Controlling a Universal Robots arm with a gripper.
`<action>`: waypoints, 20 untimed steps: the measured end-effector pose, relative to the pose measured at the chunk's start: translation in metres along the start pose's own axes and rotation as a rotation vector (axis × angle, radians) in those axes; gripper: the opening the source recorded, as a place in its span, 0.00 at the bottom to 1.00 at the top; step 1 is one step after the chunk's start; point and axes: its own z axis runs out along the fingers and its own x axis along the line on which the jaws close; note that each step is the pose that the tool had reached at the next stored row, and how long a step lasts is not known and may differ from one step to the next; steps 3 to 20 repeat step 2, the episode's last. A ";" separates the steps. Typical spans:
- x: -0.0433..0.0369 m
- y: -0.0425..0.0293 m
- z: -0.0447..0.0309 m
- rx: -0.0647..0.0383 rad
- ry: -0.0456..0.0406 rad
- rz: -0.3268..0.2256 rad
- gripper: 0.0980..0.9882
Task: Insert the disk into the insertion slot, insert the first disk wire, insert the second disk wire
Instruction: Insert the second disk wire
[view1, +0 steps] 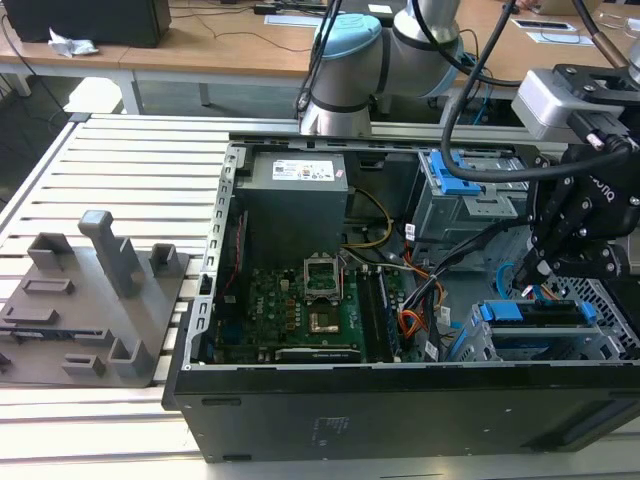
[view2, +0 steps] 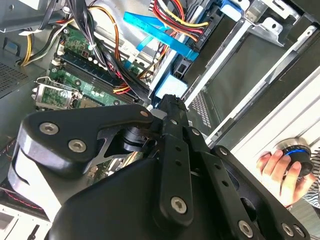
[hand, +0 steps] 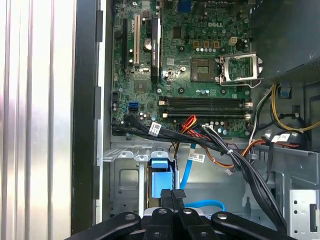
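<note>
The disk (view1: 535, 312), in its blue carrier, lies in the insertion slot (view1: 612, 338), a silver perforated cage at the case's front corner on the exterior view's right. My gripper (view1: 537, 282) hangs just above the disk's inner end. In the first wrist view its fingers (hand: 166, 200) are pressed together at the gripper tip (hand: 173, 194), close to the blue carrier tab (hand: 161, 181). A blue flat disk wire (hand: 186, 167) runs down to the fingertips and ends in a small black piece beside them. The second wrist view shows the gripper (view2: 170, 101) from behind, beside the blue wire (view2: 150, 24).
The open case holds a motherboard (view1: 310, 305), a power supply (view1: 295, 195), a grey upper bay with blue latch (view1: 455, 185) and a loose wire bundle (hand: 235, 160). A grey fixture (view1: 95, 300) sits on the slatted table. A person's hand (view2: 274, 167) rests on a knob.
</note>
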 end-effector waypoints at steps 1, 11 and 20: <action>0.0000 0.0000 0.0000 0.000 0.0000 0.000 0.01; 0.0000 0.0001 0.0000 0.000 0.0000 0.000 0.01; 0.0000 0.0001 0.0000 0.000 0.0000 0.000 0.01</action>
